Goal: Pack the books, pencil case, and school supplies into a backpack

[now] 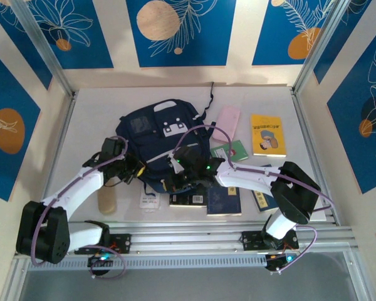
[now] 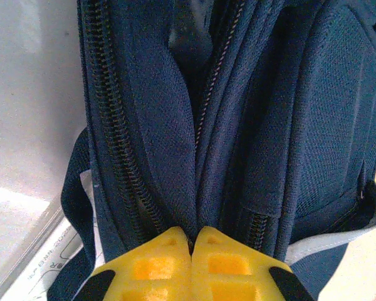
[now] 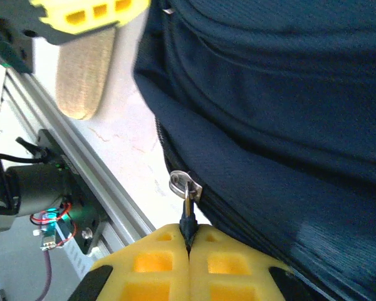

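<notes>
Backpack fold pinched between left fingers; right fingers pinch zipper pull.

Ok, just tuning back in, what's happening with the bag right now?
Both arms are working on the navy backpack. The left claw is pinched shut on a fold of its fabric between the zippers. The right claw is shut on the zipper pull. The pink pencil case, yellow book and green book lie out on the table, not yet packed.
</notes>
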You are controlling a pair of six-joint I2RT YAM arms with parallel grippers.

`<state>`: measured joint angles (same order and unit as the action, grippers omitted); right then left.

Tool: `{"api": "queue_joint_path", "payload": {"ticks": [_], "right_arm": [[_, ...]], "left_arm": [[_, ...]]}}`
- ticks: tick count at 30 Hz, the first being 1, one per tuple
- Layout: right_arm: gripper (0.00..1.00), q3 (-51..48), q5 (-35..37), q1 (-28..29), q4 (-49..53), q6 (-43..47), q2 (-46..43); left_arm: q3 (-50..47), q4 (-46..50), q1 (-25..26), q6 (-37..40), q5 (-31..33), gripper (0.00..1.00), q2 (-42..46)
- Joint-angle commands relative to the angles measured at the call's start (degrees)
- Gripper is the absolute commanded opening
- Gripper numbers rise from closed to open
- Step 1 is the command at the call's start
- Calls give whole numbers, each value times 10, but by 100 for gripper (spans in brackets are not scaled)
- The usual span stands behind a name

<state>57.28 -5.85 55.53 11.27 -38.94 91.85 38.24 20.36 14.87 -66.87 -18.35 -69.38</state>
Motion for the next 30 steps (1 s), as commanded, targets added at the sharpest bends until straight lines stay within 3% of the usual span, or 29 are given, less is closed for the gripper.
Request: {"api": "queue_joint_path", "payload": {"ticks": [1,11,21,25,28,29,30], "right_arm": [[0,31,21,-14,96,29,3],[0,52,-7,-71,230,72,7],[0,44,108,-110,285,90,-24],[0,34,59,-133,251,88,-44],[0,40,-14,-113,211,103,-47],[0,47,-33,-101,202,100,-43],[0,56,-47,-88,193,93,-37]], "left_arm": [[22,40,-3,32,48,0,19],[24,55,-24,54,50,0,26],[71,83,-43,113,51,0,21],[105,104,-52,164,47,0,-4],[149,139,-56,212,35,0,-30],[165,155,-57,227,32,5,-37],[179,171,-57,239,33,17,-40]]}}
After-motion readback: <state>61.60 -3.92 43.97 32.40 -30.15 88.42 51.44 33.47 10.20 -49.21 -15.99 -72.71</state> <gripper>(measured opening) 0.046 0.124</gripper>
